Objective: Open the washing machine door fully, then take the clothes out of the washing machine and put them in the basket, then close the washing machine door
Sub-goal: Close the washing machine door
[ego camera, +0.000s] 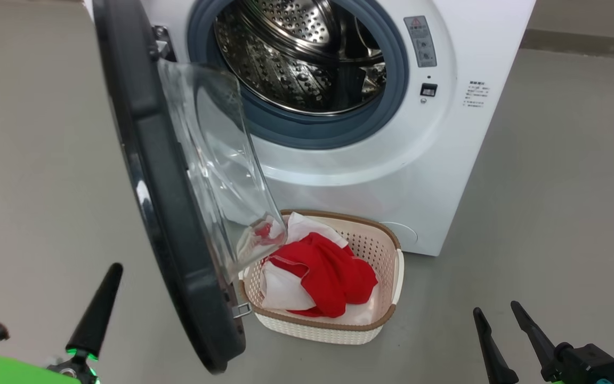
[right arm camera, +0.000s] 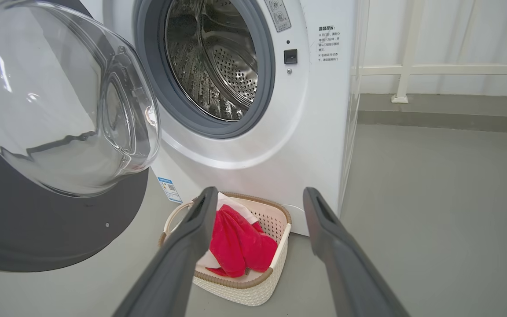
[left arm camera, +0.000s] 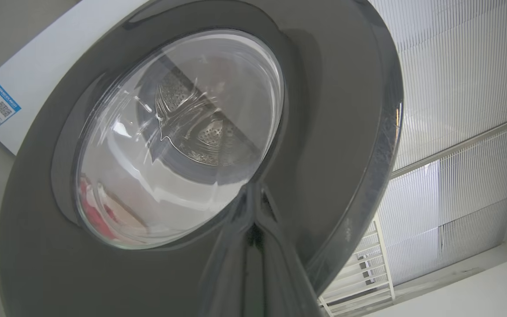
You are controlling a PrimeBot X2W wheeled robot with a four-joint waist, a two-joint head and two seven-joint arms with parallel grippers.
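Well, the washing machine door [ego camera: 152, 176] stands swung wide out to the left of the washing machine [ego camera: 445, 133]. The steel drum [ego camera: 296, 58] looks bare from both the head view and the right wrist view, with no red in there as far as I can see in.

Down on the floor [ego camera: 552, 213], the basket [ego camera: 387, 256] sits right at the foot of the machine, and the clothes [ego camera: 328, 272] are heaped inside it, red and white. So by my reckoning the opening is done, the unloading is done, and only the closing is left.

And look at the left gripper [ego camera: 112, 274]: jaws pressed together, holding nothing, out on the outer side of the door. The left wrist view has it pointing at the door's glossy dark face, very close. Touching or not, I can't tell. That reads to me like the set-up for a push.

The right gripper [ego camera: 495, 308] hangs low on the right, jaws spread, empty, well apart from the basket.
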